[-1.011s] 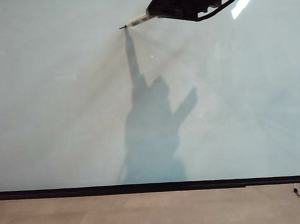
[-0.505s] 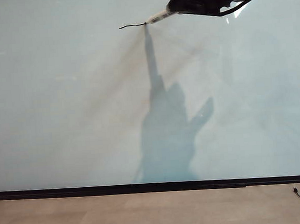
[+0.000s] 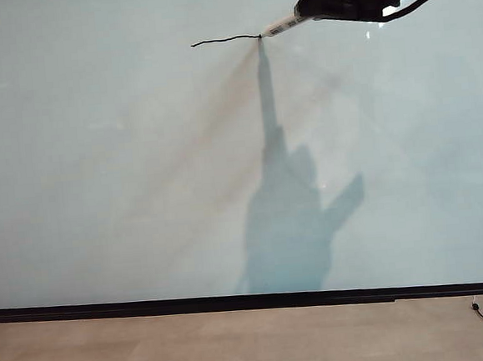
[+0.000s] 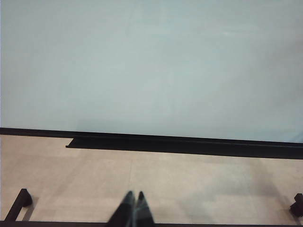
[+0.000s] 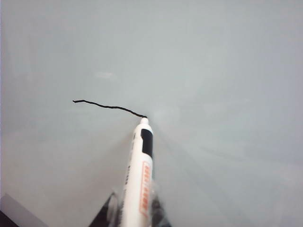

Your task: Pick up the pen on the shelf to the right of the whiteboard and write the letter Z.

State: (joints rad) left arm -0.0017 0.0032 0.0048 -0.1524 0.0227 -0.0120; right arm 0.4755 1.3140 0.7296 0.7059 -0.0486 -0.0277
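pen (image 5: 139,177): white, orange and black print; whiteboard (image 3: 99,175): pale grey-white, black edge; line (image 3: 224,40): black

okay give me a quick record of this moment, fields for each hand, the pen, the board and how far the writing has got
right hand: top of the exterior view, shut on the pen
pen: tip on the whiteboard
left hand: shut, low over the floor, holding nothing
letter Z: only one wobbly top stroke so far, ending at the tip

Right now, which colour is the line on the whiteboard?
Black, a thin wobbly line on the whiteboard; clearest in the right wrist view.
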